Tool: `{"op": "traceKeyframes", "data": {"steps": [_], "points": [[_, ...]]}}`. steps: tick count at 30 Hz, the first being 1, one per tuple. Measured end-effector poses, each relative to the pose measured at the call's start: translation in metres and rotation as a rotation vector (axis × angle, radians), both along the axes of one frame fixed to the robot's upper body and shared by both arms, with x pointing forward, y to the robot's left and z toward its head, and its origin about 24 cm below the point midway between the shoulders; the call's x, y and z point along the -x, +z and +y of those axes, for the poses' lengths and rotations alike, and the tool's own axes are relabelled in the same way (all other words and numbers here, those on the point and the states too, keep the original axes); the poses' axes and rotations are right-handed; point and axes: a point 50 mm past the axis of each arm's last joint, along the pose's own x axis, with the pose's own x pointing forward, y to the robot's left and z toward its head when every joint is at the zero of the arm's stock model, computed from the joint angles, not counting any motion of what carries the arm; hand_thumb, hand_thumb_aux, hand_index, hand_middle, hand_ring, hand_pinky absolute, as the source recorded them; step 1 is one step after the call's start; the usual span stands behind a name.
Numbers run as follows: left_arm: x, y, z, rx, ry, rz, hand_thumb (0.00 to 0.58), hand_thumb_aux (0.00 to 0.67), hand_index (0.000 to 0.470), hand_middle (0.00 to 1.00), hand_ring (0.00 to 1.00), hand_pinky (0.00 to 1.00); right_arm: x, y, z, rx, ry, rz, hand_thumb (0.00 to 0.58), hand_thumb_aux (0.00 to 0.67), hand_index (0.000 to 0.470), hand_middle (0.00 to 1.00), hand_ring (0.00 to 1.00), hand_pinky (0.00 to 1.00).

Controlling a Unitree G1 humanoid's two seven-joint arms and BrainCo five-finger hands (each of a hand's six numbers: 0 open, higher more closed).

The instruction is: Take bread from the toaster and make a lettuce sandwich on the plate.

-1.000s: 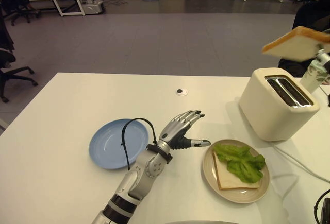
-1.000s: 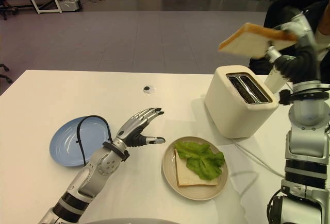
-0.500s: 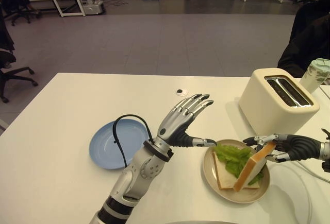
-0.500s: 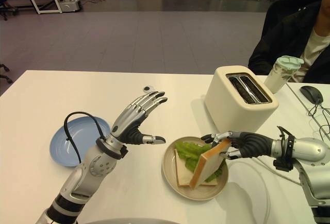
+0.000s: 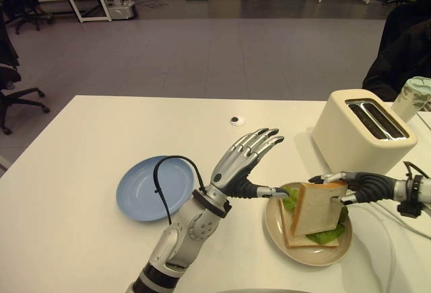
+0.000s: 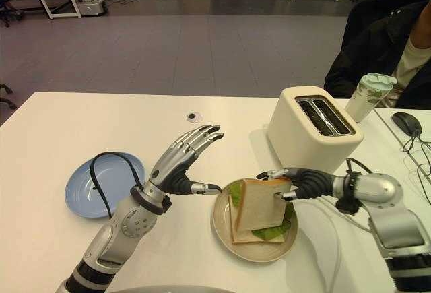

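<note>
On the white surface I see a blue plate at the near left and a small round grommet farther back, about mid-surface. At the far right stands a lidded cup, with a dark mouse lying near it to the right.

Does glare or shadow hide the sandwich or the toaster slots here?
Left eye view: no strong glare; the toaster slot rims show small highlights, and the slot interiors are dark. Right eye view: the bread slice in the right hand is evenly lit, with a soft shadow beneath it on the plate.
</note>
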Motion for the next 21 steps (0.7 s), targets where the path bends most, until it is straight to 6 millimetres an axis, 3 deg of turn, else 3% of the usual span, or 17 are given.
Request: {"op": "traceKeyframes", "data": {"steps": [5, 15, 18, 21], "points": [[0.001, -0.002, 0.0, 0.003, 0.002, 0.008, 0.0, 0.0, 0.0, 0.0, 0.0, 0.0, -0.01, 0.005, 0.007, 0.008, -0.017, -0.057, 0.0, 0.0, 0.0, 0.0, 0.0, 0.0], [0.001, -0.002, 0.0, 0.002, 0.001, 0.009, 0.0, 0.0, 0.0, 0.0, 0.0, 0.0, -0.015, 0.012, -0.002, 0.176, -0.031, -0.196, 0.0, 0.0, 0.0, 0.0, 0.0, 0.0], [0.001, -0.002, 0.001, -0.002, 0.002, 0.011, 0.0, 0.0, 0.0, 0.0, 0.0, 0.0, -0.015, 0.011, 0.0, 0.165, -0.024, -0.197, 0.0, 0.0, 0.0, 0.0, 0.0, 0.0], [0.0, -0.003, 0.004, 0.019, -0.011, 0.047, 0.0, 0.0, 0.0, 0.0, 0.0, 0.0, -0.015, 0.014, 0.006, 0.025, -0.031, -0.213, 0.0, 0.0, 0.0, 0.0, 0.0, 0.0]]}}
